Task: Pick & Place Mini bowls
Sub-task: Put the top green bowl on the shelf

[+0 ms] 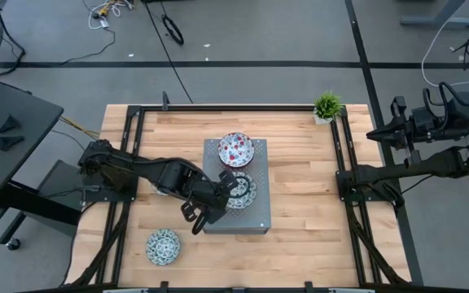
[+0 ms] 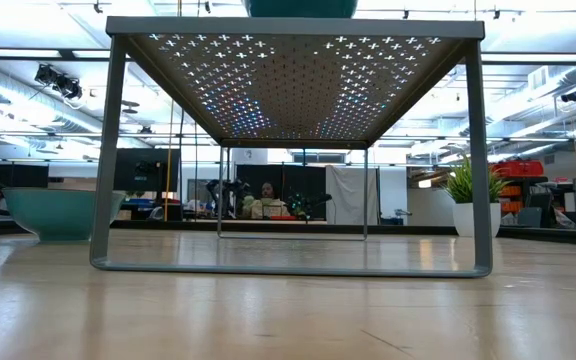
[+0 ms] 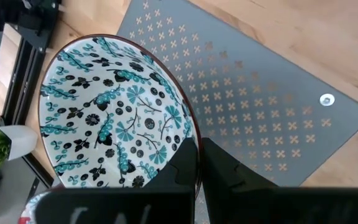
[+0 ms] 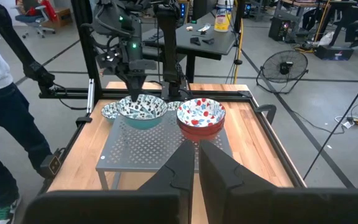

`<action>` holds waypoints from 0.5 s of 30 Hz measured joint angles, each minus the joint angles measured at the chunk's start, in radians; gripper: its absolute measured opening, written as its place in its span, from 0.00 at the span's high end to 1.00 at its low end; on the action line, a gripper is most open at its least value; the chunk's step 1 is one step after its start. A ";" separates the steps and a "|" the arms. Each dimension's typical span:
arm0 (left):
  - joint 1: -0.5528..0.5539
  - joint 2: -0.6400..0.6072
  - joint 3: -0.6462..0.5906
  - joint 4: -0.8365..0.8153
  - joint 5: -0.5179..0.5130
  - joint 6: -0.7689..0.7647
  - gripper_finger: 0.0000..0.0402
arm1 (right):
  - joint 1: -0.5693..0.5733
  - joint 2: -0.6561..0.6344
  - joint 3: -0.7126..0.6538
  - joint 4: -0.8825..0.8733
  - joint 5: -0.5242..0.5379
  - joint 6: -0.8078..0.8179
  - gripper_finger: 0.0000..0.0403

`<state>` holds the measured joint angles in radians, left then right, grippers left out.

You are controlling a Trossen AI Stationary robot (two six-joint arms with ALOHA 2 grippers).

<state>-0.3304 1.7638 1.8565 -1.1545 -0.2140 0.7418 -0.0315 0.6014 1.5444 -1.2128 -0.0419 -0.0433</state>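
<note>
Wooden surface (image 1: 300,244) carries perforated grey stand (image 1: 255,218), potted plant (image 1: 327,106) at far corner. Left tool (image 1: 223,189) pinches rim of blue-green bowl (image 1: 241,190) atop stand; red-speckled bowl (image 1: 236,149) just beside it. Another blue-green bowl (image 1: 163,246) on wood. Right tool (image 4: 197,163) off-surface, fingers pressed together.

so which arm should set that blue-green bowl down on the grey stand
Left, probably. The left gripper already clamps the blue-green bowl by its rim over the grey stand. The right gripper waits off the table's edge.
</note>
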 joint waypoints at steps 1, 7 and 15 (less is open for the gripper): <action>0.000 0.000 0.000 0.000 -0.001 0.000 0.98 | 0.000 0.000 0.000 0.000 0.000 0.000 0.93; -0.001 0.000 0.000 0.003 -0.002 0.000 0.98 | 0.000 0.000 0.000 0.000 0.000 0.000 0.93; -0.005 0.000 0.000 0.003 -0.001 -0.002 0.98 | 0.000 0.000 0.000 0.000 0.000 0.000 0.93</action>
<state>-0.3359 1.7641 1.8565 -1.1515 -0.2151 0.7397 -0.0315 0.6014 1.5444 -1.2127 -0.0420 -0.0431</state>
